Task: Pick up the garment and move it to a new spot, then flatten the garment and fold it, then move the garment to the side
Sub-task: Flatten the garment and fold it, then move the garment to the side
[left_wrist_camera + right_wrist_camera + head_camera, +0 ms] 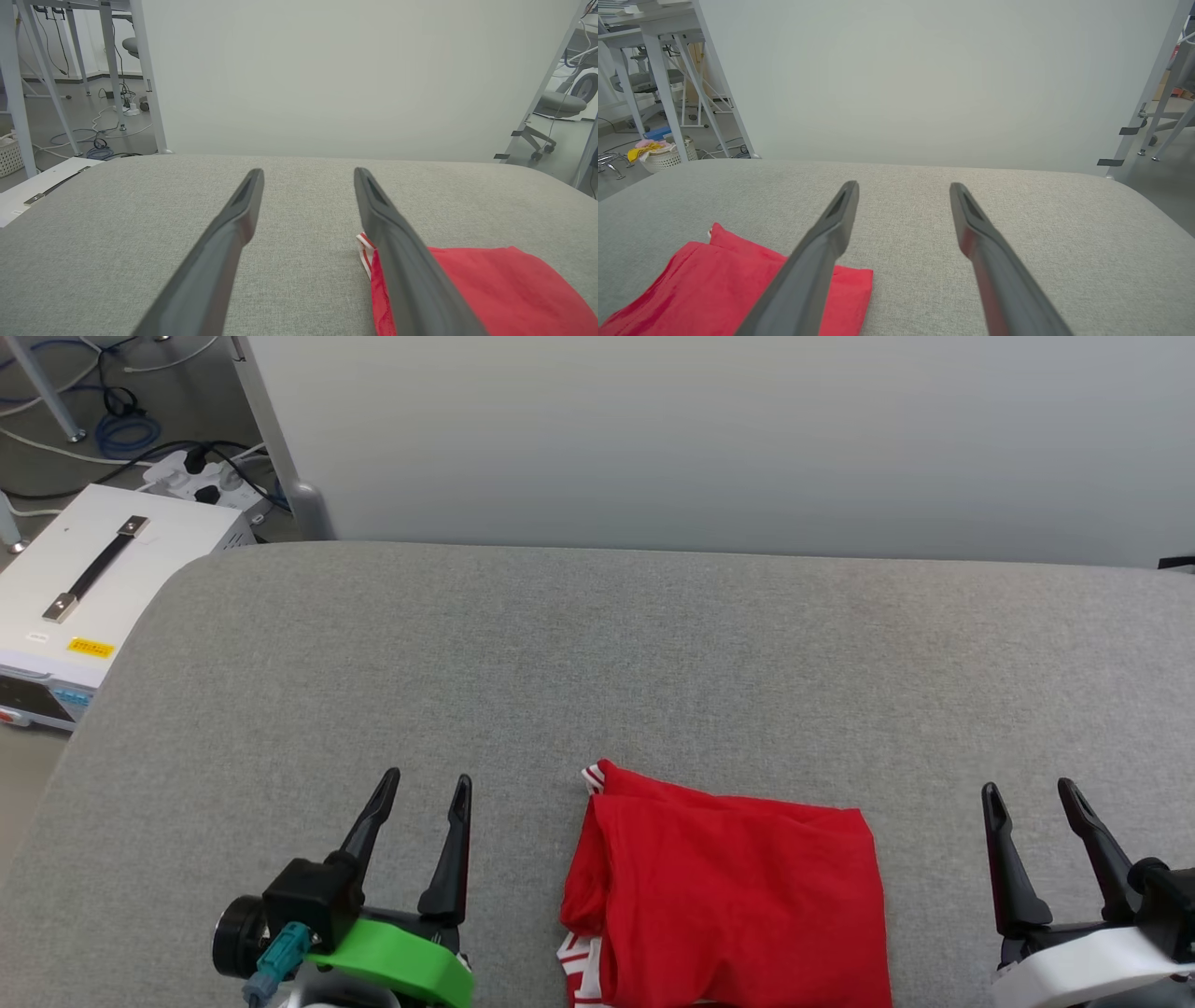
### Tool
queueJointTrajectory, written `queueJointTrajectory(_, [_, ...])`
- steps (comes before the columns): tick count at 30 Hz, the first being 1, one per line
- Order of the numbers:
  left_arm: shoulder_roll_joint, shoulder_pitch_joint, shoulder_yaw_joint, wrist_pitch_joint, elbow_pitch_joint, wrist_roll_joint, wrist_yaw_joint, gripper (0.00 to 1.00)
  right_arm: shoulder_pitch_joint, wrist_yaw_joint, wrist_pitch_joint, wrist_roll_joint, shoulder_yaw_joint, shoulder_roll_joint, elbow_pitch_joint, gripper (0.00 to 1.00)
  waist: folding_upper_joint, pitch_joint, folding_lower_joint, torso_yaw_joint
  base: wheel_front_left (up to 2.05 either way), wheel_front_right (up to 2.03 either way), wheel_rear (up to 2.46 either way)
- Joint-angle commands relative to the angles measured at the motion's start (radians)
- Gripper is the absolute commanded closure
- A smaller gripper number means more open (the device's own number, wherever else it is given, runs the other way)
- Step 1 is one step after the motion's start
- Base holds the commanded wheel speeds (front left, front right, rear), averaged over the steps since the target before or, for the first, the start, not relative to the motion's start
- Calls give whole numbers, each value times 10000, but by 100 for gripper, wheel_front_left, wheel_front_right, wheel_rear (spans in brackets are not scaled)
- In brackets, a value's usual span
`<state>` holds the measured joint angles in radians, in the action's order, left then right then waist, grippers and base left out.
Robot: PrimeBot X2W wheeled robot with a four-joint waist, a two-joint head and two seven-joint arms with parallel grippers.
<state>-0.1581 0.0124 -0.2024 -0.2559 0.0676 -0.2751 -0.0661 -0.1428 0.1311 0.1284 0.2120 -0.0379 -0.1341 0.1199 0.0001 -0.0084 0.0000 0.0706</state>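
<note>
The garment (733, 896) lies folded into a red rectangle at the near edge of the grey table (597, 653), with red-and-white striped trim peeking out at its far left and near left corners. It also shows at the lower right of the left wrist view, garment (504, 289), and at the lower left of the right wrist view, garment (700, 284). My left gripper (428, 786) stands open to the left of it, apart from the cloth. To the right of the cloth my right gripper (1032, 791) is open too, with nothing between its fingers.
A pale wall panel (709, 429) rises behind the table's far edge. Off the table's left side sits a white box with a black handle (84, 588), with a power strip and cables (201, 476) on the floor beyond it.
</note>
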Motion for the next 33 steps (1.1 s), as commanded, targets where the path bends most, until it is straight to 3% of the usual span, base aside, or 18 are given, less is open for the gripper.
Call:
queueJointTrajectory(1, [89, 167, 88, -59, 27, 209, -84, 0, -91, -4, 114, -99, -9, 54, 67, 0, -1, 14, 0, 5, 0, 0, 0])
queueJointTrajectory(21, [595, -8, 492, -59, 147, 981, -575, 0, 63, -4, -425, -235, 2, 136, -112, 0, -1, 320, 0, 333, 0, 0, 0])
queueJointTrajectory(26, [629, -146, 444, -59, 222, 1028, -612, 0, 242, -4, -1881, 49, 347, -71, -540, 0, -1, 664, 0, 501, 0, 0, 0])
queueJointTrajectory(33, [660, -478, 355, -59, 309, 1012, -636, 0, 743, -4, -4909, 975, 745, -261, -938, 0, -1, 1315, 0, 782, 0, 0, 0])
